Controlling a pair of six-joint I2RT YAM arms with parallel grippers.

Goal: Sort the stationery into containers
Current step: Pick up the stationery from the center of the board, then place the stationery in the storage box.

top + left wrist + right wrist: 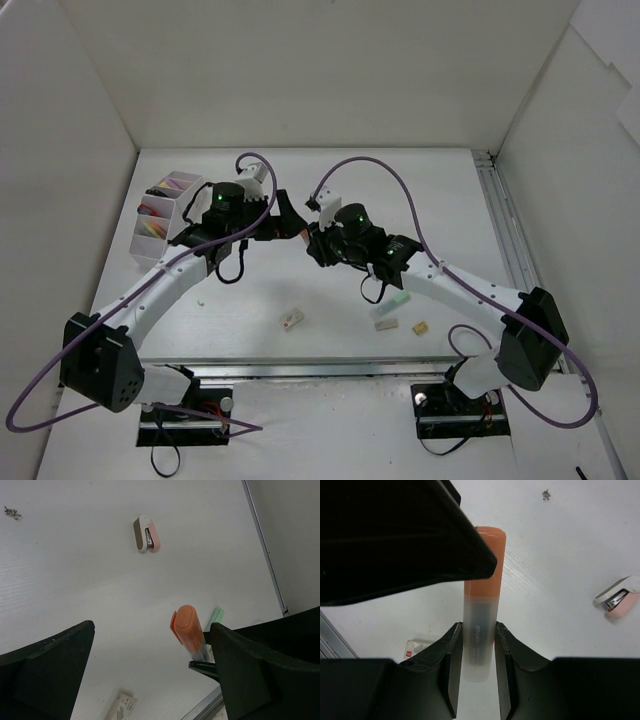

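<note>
Because the orange highlighter (487, 575) is held up off the bench (450, 200) where two tools meet, a drop is the big worry. Near the bottom of the top view, a small whitish eraser (291, 320) lies on the bench, not sorted yet. In the middle of that view the tools come together. The right tool (477, 630) is clamped on the clear end of the highlighter, with the orange cap pointing away. The left tool (152, 627) is wide apart, and the cap sits close to one of its fingers (250, 670), not in the middle. If it closes there, I think it may pinch only the edge, and the highlighter could twist or slip. If the right tool lets go too soon, the highlighter falls. The white organiser (140, 245) sits at the far left, well apart, so a loose hold could spill it on the way.
</note>
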